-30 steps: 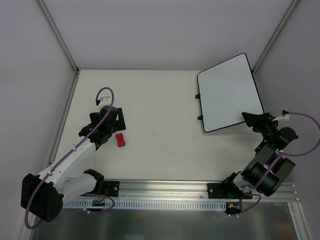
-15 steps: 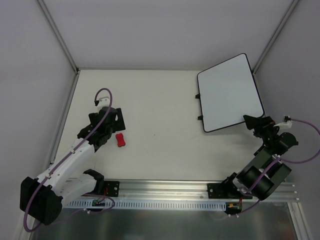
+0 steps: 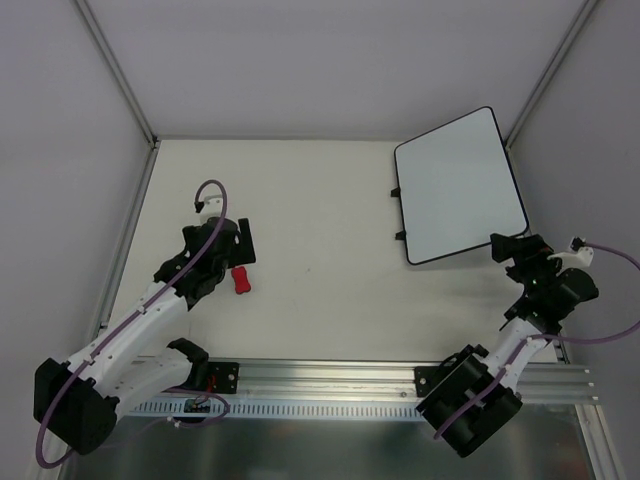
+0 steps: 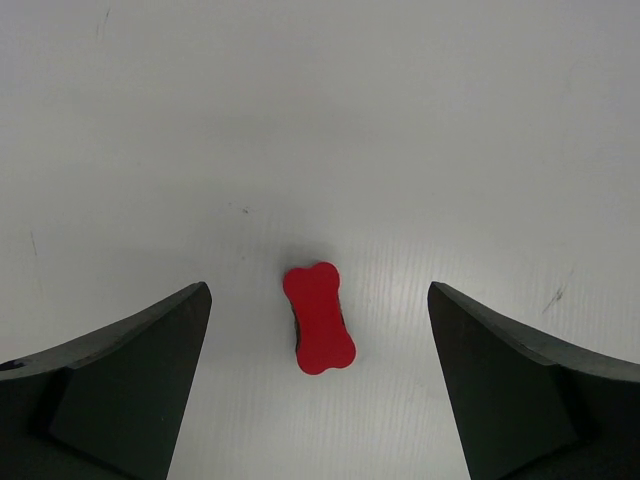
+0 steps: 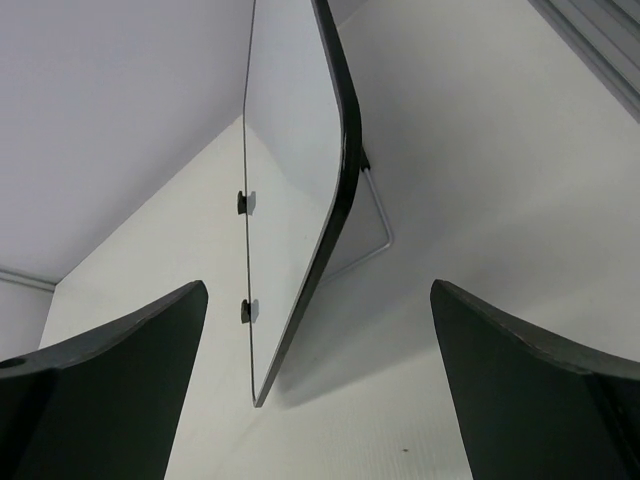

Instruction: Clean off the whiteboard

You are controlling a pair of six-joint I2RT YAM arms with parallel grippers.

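Note:
The whiteboard point(image 3: 458, 185) stands tilted at the table's far right, its face blank white with a thin black rim and small black feet. In the right wrist view the whiteboard point(image 5: 290, 170) shows edge-on, propped on a wire stand. My right gripper point(image 3: 512, 247) is open and empty just off the board's near right corner. A small red bone-shaped eraser point(image 3: 240, 281) lies flat on the table at the left. My left gripper point(image 3: 240, 250) is open above it. In the left wrist view the eraser point(image 4: 319, 317) lies between the two fingers, untouched.
White enclosure walls with metal corner posts point(image 3: 118, 70) close in the table on three sides. An aluminium rail point(image 3: 330, 375) runs along the near edge with both arm bases on it.
My left gripper has shifted slightly toward the eraser. My right arm has pulled back, its gripper drawing a little away from the board's corner. The eraser and board have not moved.

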